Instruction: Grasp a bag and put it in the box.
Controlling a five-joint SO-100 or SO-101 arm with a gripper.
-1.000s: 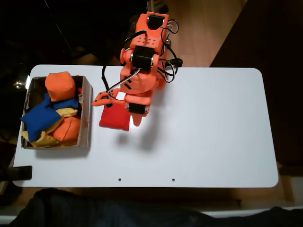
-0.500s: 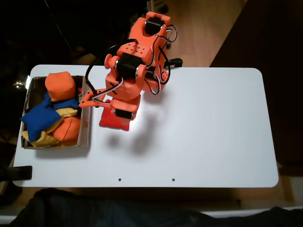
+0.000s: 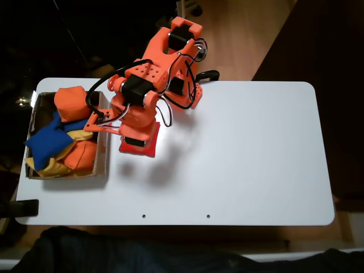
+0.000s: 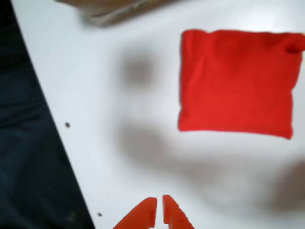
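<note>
One red bag [image 4: 237, 82] on table [image 3: 256, 159]; two orange, one blue boxed

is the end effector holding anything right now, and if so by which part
Nothing is held. In the wrist view the end effector is shut and empty, while the red bag lies flat on the table, apart from it.

Arm [image 3: 151, 85]: bright orange plastic shells, blocky and angular, with rounded joint housings
Motors: black servo blocks set into the orange segments, seen from above in the fixed view
Cables: thin black wires looping between the segments, one long loop hanging out at the left side
Perforations: a cluster of small round holes on one flat orange panel
Claw [image 4: 159, 213]: two orange tapered fingers, tips nearly touching, in the wrist view
</note>
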